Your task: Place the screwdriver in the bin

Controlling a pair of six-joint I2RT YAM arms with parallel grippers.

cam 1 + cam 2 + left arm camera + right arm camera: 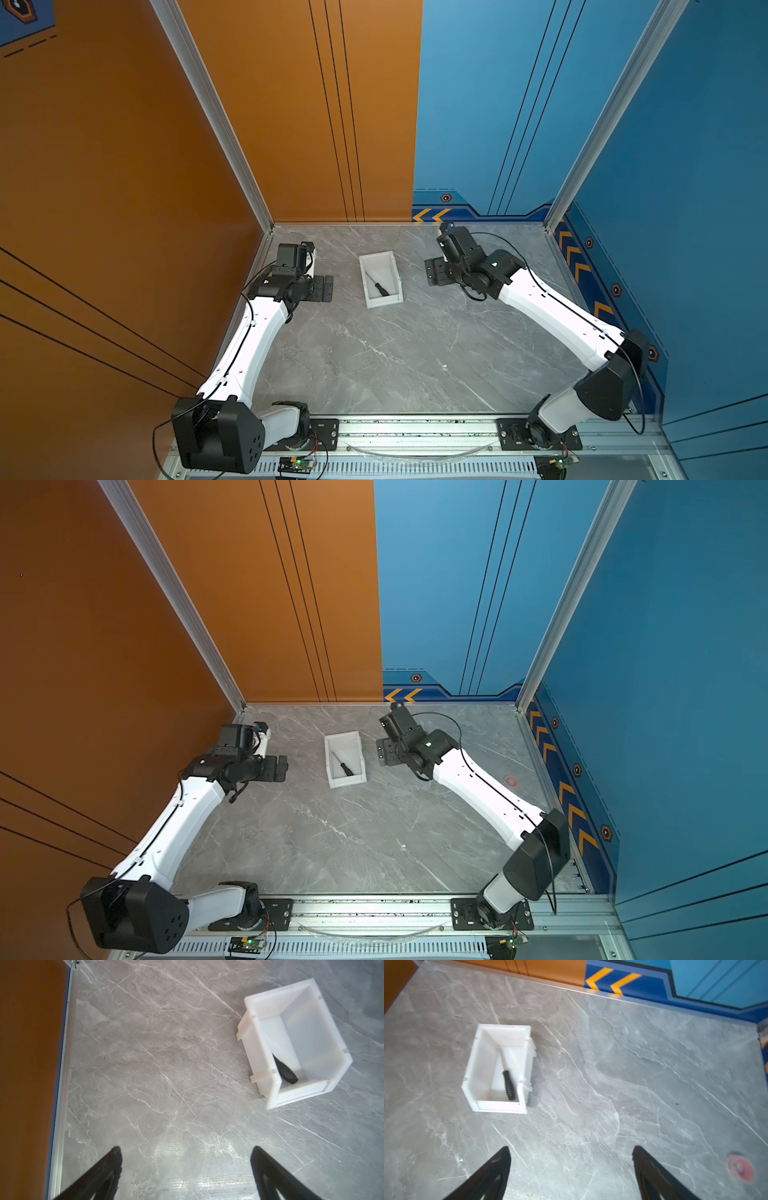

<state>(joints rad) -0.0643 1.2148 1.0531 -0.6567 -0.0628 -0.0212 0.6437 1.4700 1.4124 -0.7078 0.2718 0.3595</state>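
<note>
The white bin [385, 300] stands on the grey marble table at the back middle in both top views, its rim [348, 781] between the two arms. The screwdriver [379, 286] [345, 767] lies flat on the bin's floor, black handle toward the front wall. In the right wrist view the whole screwdriver [508, 1085] shows inside the bin [477, 1068]. The left wrist view shows only its handle [286, 1070] behind the bin wall [262, 1047]. My left gripper [327, 288] [187, 1149] hangs left of the bin, open and empty. My right gripper [434, 272] [571, 1148] hangs right of it, open and empty.
A small round red mark [740, 1167] [511, 781] lies on the table under the right arm. An orange wall [31, 1064] with a metal edge runs close beside the left gripper. A wall, orange on the left half and blue with yellow chevrons [612, 980] on the right, closes the back.
</note>
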